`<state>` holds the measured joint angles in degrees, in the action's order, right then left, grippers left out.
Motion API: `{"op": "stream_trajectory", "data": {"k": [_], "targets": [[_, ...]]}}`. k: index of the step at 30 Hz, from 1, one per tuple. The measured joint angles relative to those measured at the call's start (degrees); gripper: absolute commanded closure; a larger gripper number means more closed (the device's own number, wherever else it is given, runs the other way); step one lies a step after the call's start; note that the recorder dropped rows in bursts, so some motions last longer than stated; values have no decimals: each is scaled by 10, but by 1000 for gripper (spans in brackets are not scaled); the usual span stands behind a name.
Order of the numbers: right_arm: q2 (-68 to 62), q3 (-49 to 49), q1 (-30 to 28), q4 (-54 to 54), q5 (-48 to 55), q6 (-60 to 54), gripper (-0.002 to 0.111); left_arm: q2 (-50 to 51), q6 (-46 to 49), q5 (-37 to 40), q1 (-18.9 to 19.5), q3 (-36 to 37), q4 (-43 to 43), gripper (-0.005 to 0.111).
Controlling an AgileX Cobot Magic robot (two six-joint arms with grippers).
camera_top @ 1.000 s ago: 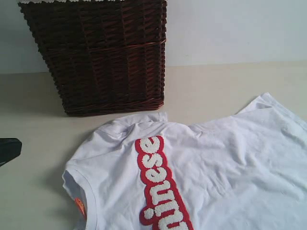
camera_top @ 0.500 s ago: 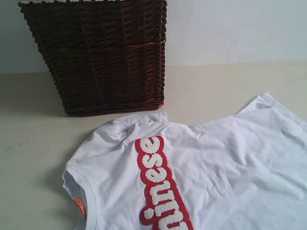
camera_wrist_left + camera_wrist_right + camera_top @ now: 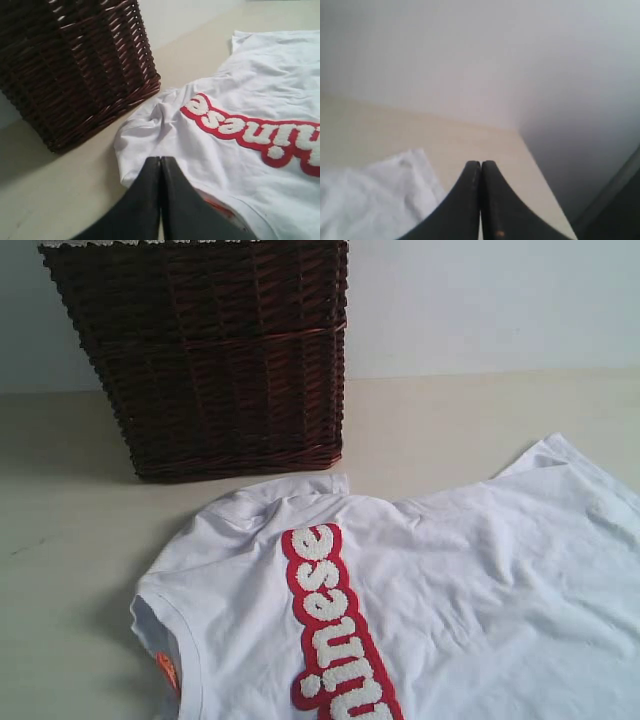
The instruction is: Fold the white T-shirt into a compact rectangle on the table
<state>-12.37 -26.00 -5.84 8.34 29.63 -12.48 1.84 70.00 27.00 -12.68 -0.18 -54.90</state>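
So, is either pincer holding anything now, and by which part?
Nothing is held. The left pincer and the right pincer are both shut and empty; the white T-shirt lies loose on the table.

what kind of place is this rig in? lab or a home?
Looks like a staged lab tabletop for laundry folding, not a home, though little of the room shows. Cues: a bare cream table against a blank white wall, one wicker basket, and a white T-shirt spread out near it.

Quantities: one white T-shirt (image 3: 480, 590); one wicker basket (image 3: 220, 360); one table (image 3: 70, 570); two end effectors, namely the left end effector (image 3: 160, 162) and the right end effector (image 3: 480, 165).
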Motion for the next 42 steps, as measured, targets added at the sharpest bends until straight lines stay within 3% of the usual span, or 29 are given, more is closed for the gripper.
{"op": "stream_trajectory", "data": {"k": [4,7,10,12,14,19,25,31,34,42], "targets": [[-106,60,0,-17,20,-145,108,-1,0,3,0,0,1,107],[-193,64,0,-31,-4,-263,108,-1,-31,-42,0,1,90,107],[-210,64,0,-95,-54,-217,108,-1,-178,-136,12,2,128,107],[-211,63,0,-212,-123,-172,108,-1,-244,-119,48,2,151,107],[-211,62,0,-284,-147,-156,108,-1,-259,-58,82,4,200,107],[-206,62,0,-331,-151,-136,108,-1,-277,-41,132,4,227,107],[-209,62,0,-323,-183,-141,108,-1,-281,-40,137,4,228,107],[-327,19,1,-321,-272,-238,108,-1,-281,-40,137,4,228,107],[-420,-52,3,-313,-214,-309,108,-1,-281,-40,137,4,228,107],[-668,-266,5,-311,99,-557,108,-1,-281,-39,137,4,229,107]]}}
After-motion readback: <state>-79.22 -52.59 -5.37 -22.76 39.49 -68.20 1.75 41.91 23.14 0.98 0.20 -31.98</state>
